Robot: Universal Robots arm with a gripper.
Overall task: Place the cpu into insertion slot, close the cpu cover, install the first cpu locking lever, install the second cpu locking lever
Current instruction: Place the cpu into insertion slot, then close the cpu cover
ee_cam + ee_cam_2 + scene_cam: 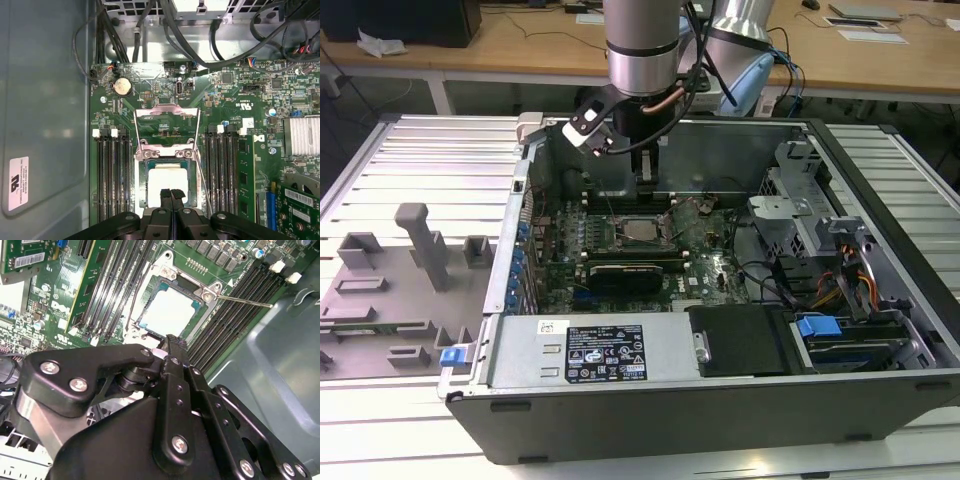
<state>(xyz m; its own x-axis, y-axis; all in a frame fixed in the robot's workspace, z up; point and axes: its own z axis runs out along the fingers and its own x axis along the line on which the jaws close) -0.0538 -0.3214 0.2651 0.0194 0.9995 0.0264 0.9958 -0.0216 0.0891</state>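
There is one cpu (165,179), one insertion slot (144,187), one cpu cover (167,114), one coin battery (122,86), two banks of memory slots (114,175) and one green board (240,95).

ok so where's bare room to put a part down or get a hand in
Bare slatted metal table lies beyond the grey moulded fixture, on the exterior view's left of the open computer case. Inside it is crowded: long black memory slots flank the square silver-topped cpu, with the black tool over it.

cpu (168,182) seated in insertion slot (143,187), cpu cover (167,111) open
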